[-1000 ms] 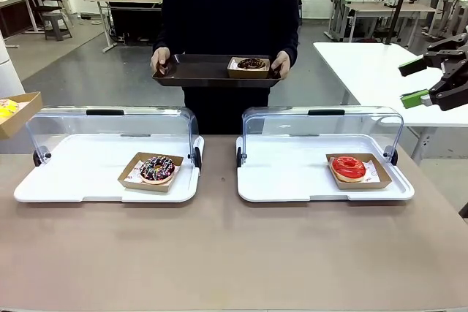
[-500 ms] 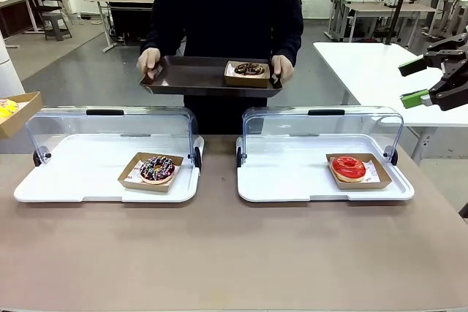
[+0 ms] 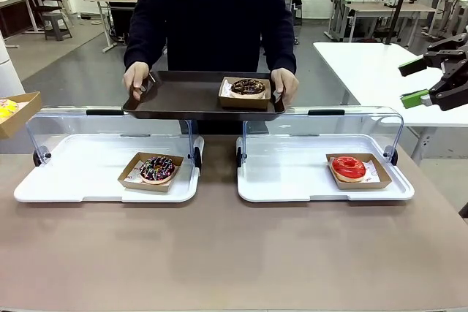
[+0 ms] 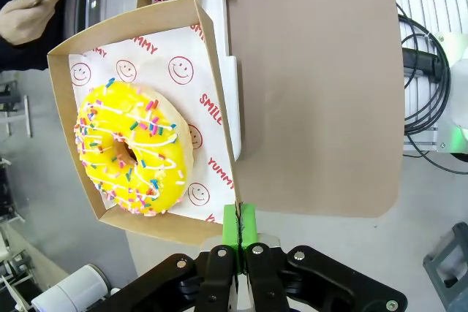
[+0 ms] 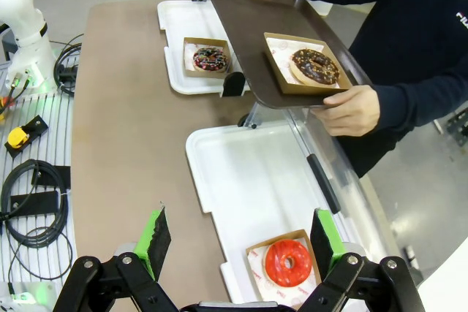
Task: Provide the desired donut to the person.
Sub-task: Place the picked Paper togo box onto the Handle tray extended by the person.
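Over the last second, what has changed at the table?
The person has stepped closer, bringing the brown tray with the chocolate donut forward, up to the clear lids. Nothing was picked up or let go. The sprinkled donut, the red donut, the open right gripper and the yellow donut box in the left gripper stayed put.

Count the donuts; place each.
4: chocolate donut on the tray the person holds; sprinkled donut in the left case; red donut in the right case; yellow donut in the box pinched by the left gripper.
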`<state>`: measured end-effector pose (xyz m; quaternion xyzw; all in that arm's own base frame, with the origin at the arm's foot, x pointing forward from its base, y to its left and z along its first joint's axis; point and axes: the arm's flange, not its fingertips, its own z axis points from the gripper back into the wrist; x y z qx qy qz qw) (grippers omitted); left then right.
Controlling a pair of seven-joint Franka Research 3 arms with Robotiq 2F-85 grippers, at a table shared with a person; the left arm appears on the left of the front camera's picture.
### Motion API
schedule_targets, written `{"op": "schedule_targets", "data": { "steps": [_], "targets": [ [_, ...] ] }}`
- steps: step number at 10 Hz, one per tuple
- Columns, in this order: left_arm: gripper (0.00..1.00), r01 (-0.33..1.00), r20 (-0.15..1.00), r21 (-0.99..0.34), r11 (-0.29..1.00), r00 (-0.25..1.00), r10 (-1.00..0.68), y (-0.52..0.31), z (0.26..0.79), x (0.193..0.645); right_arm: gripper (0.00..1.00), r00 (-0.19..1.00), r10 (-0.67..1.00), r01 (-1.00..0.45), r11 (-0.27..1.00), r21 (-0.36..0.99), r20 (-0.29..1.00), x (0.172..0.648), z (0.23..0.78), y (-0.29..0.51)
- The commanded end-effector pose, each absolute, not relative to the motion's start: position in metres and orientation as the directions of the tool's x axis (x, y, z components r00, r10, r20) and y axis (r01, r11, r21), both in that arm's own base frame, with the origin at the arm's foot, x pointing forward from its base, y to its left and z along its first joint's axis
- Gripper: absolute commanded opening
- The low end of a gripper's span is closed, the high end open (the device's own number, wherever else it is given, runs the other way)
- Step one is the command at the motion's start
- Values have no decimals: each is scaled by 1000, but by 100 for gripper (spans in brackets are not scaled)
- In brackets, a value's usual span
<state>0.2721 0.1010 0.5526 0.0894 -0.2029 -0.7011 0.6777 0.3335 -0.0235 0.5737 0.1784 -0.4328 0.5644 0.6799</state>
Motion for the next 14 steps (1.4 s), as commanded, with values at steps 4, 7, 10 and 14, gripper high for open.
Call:
{"op": "schedule_targets", "data": {
  "steps": [4, 7, 10, 14],
  "targets": [
    [0, 915, 147, 404, 1, -64, -987, 103, 553, 271, 100, -30, 611, -924, 285, -256, 791, 333, 569, -24],
    [0, 915, 147, 404, 1, -64, -987, 103, 553, 271, 100, -30, 611, -924, 285, -256, 791, 333, 569, -24],
    [1, 914, 150, 406, 1, -65, -987, 101, 553, 272, 100, -30, 611, -924, 285, -256, 791, 333, 569, -24],
    [1, 954, 188, 291, 73, 18, -982, -51, 629, 338, 100, -30, 611, -924, 285, -256, 791, 333, 569, -24]
  ]
}}
